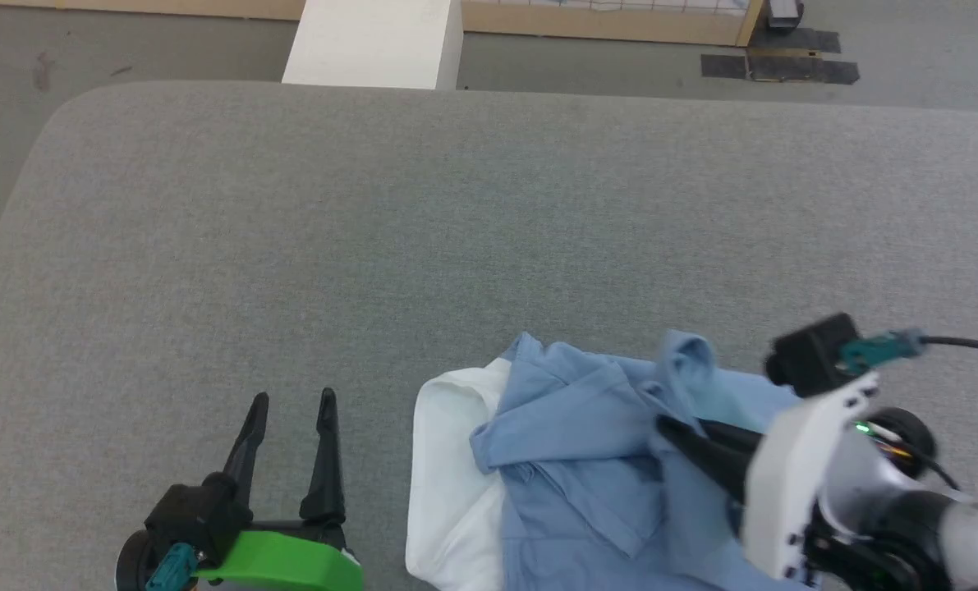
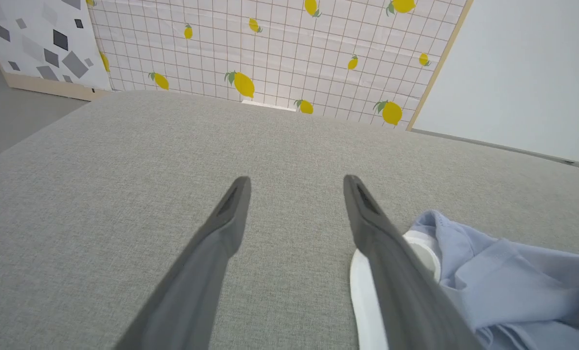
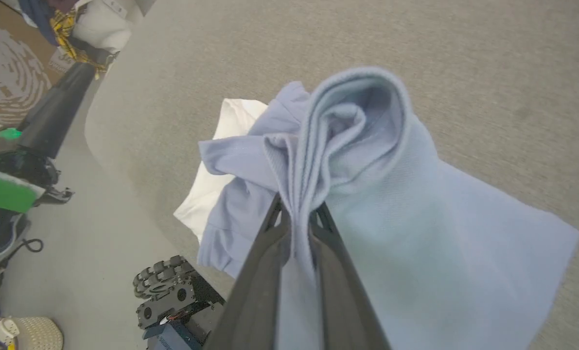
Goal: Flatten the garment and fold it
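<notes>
Shirt of soft blue cotton lies crumpled over a white cloth on the grey woven table, one fold pinched by the right gripper; left gripper spread, empty.

A grey fabric table stands on grey floor; beyond its far edge, a white box and a lemon-print panel.
</notes>
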Tool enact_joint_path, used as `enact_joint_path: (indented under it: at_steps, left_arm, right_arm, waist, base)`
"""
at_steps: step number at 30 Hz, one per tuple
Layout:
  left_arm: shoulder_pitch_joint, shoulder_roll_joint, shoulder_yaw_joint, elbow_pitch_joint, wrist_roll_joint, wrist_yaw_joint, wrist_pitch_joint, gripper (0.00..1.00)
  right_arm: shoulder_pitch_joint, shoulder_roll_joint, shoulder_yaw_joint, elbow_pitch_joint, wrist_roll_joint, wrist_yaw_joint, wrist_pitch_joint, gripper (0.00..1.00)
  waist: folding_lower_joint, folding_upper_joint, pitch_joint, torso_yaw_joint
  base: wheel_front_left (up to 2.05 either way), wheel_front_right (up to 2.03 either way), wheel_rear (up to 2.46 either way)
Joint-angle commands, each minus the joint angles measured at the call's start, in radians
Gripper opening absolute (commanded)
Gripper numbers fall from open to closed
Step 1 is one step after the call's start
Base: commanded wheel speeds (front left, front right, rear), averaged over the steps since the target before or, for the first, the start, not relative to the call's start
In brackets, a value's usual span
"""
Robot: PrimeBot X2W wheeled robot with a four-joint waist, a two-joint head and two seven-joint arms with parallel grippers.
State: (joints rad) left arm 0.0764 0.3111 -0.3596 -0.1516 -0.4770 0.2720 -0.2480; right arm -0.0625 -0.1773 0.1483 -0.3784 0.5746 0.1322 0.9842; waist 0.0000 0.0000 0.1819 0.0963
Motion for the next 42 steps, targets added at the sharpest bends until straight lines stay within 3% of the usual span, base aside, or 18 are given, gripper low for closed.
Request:
enact_joint_path:
  at_steps: [1,7,18,19,20,21,28,33,39,42]
  left_arm:
    - [-0.025,-0.009,0.000,0.004,-0.010,-0.007,-0.005,1.00]
    - [-0.044,-0.024,-0.007,0.020,-0.012,-0.014,-0.007,1.00]
    - [-0.066,-0.048,-0.018,0.058,-0.017,-0.029,-0.009,1.00]
    - [-0.070,-0.050,-0.021,0.062,-0.017,-0.032,-0.009,1.00]
    - [-0.073,-0.052,-0.022,0.066,-0.018,-0.034,-0.010,1.00]
    - [-0.075,-0.053,-0.023,0.069,-0.019,-0.035,-0.010,1.00]
    - [-0.066,-0.051,-0.022,0.085,-0.029,-0.038,-0.010,1.00]
    - [-0.045,-0.038,-0.016,0.074,-0.031,-0.031,-0.007,1.00]
    - [-0.029,-0.023,-0.019,0.045,-0.024,-0.020,0.005,1.00]
    - [-0.029,-0.018,-0.021,0.034,-0.021,-0.017,0.008,1.00]
  right_arm:
    - [-0.033,0.016,0.027,0.013,0.002,-0.002,-0.014,0.00]
    - [-0.140,0.057,0.158,0.137,-0.044,-0.002,-0.068,0.00]
    - [-0.261,0.126,0.252,0.495,-0.132,-0.002,-0.275,0.00]
    - [-0.272,0.126,0.267,0.523,-0.122,-0.002,-0.302,0.27]
    - [-0.278,0.126,0.279,0.545,-0.111,-0.002,-0.320,0.87]
    - [-0.283,0.126,0.289,0.565,-0.098,-0.002,-0.335,1.00]
    - [-0.308,0.127,0.325,0.573,-0.050,-0.002,-0.376,1.00]
    - [-0.240,0.093,0.173,0.435,-0.102,-0.002,-0.376,1.00]
    - [-0.031,0.013,-0.077,0.224,-0.183,-0.002,-0.341,1.00]
    - [0.071,0.019,-0.169,0.155,-0.194,-0.002,-0.310,1.00]
  waist:
    - [0.0000,0.0000,0.012,0.014]
    - [0.0000,0.0000,0.031,0.040]
    - [0.0000,0.0000,0.040,0.060]
    - [0.0000,0.0000,0.040,0.062]
    - [0.0000,0.0000,0.039,0.062]
    - [0.0000,0.0000,0.038,0.062]
    - [0.0000,0.0000,0.014,0.032]
    - [0.0000,0.0000,-0.008,0.008]
    - [0.0000,0.0000,-0.018,-0.010]
    - [0.0000,0.0000,-0.010,-0.014]
  base:
    - [0.00,0.00,0.00]
    - [0.00,0.00,0.00]
    - [0.00,0.00,0.00]
    - [0.00,0.00,0.00]
    - [0.00,0.00,0.00]
    - [0.00,0.00,0.00]
    - [0.00,0.00,0.00]
    - [0.00,0.00,0.00]
    - [0.00,0.00,0.00]
    - [0.00,0.00,0.00]
